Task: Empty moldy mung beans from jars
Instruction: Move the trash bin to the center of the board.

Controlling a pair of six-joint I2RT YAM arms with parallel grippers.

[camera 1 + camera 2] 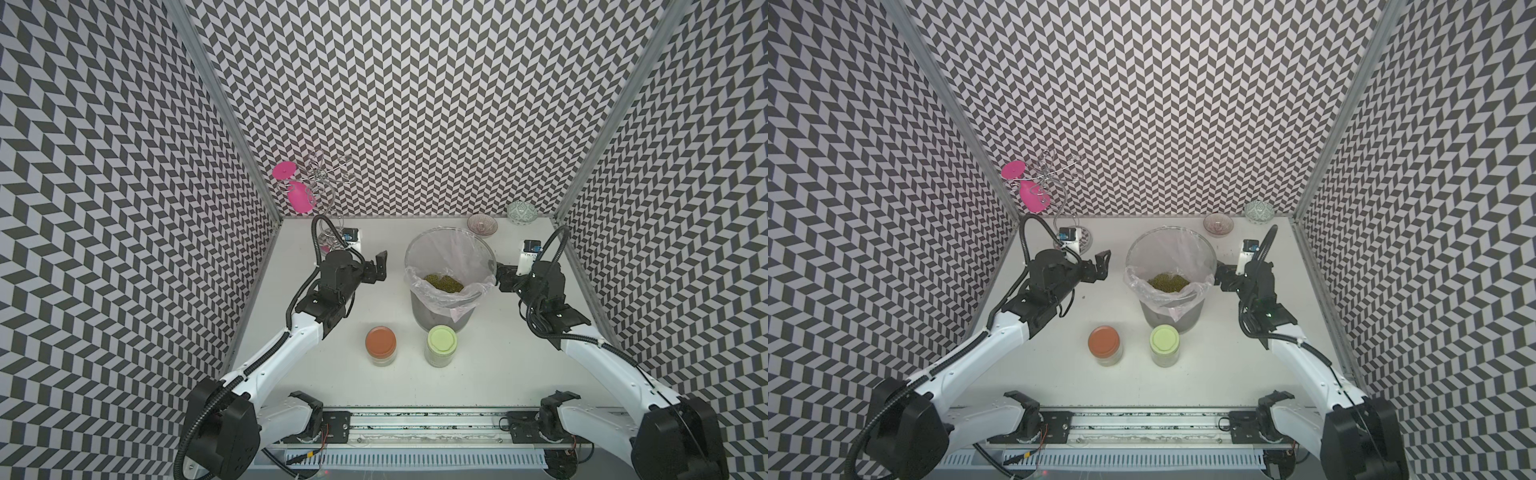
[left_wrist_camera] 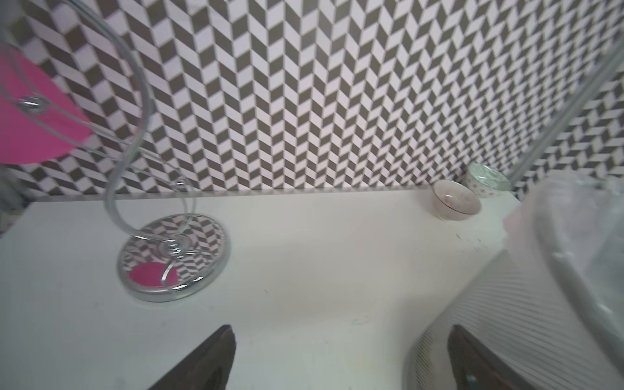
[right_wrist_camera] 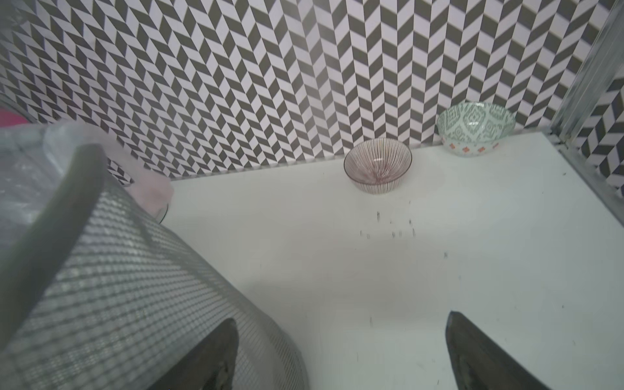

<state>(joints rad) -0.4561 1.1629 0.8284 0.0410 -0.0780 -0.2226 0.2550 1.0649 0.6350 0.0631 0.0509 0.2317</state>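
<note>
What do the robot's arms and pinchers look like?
The left arm and right arm have smooth white shells and chunky black joints. Ribbed black cables loop along them. The left gripper and right gripper are black and two-fingered, and a small white-and-blue camera box sits by each wrist.

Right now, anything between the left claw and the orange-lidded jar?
Nothing visible. The left claw hangs open beside the bin; only bare table lies between it and the orange-lidded jar, whose lid is on.
</note>
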